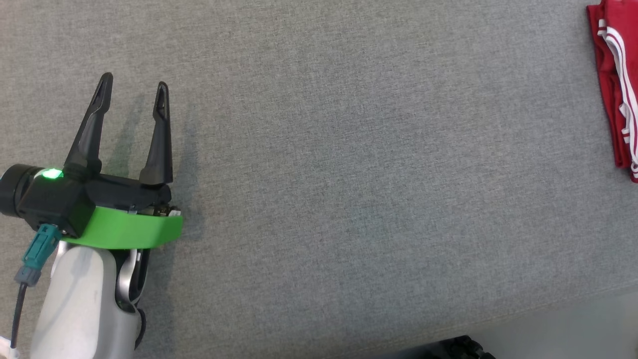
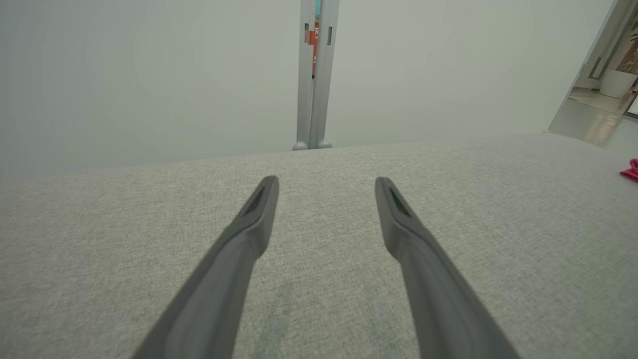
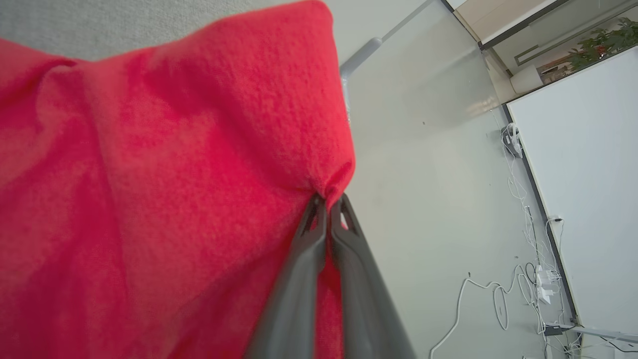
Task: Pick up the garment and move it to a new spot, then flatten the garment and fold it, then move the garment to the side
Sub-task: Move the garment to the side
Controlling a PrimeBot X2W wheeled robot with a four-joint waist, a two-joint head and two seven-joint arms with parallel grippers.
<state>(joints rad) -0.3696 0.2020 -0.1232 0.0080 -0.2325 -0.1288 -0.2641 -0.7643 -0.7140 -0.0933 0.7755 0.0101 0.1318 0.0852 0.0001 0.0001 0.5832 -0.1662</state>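
In the head view, the garment (image 1: 610, 75) is seen at the far right edge of the grey bench (image 1: 349, 174), towards the top. It is red with white stripes, and it is cut off by the frame, so its full shape cannot be made out. A dark object (image 1: 458, 349) at the bottom edge is too much cropped to be identified. The left end effector (image 1: 134, 82) is placed at the lower left, above the bench and well apart from the garment. Its two fingers are spread wide and nothing is held between them. A green band (image 1: 124, 229) is fitted at its base, above the pale forearm (image 1: 79, 309).

In the left wrist view, the same spread fingers are seen over bare bench fabric, with nothing touched. Only a small red corner of the garment (image 2: 630, 172) is visible at the right edge. A grey post (image 2: 314, 75) is seen behind the bench.

In the right wrist view, much of the frame is covered by the red garment (image 3: 174, 174), so the bench is mostly hidden. The right end effector (image 3: 330, 202) is closed, and a fold of the garment is pinched between its fingertips. Pale floor (image 3: 423, 199) and loose white cables (image 3: 498, 299) are seen to the right.
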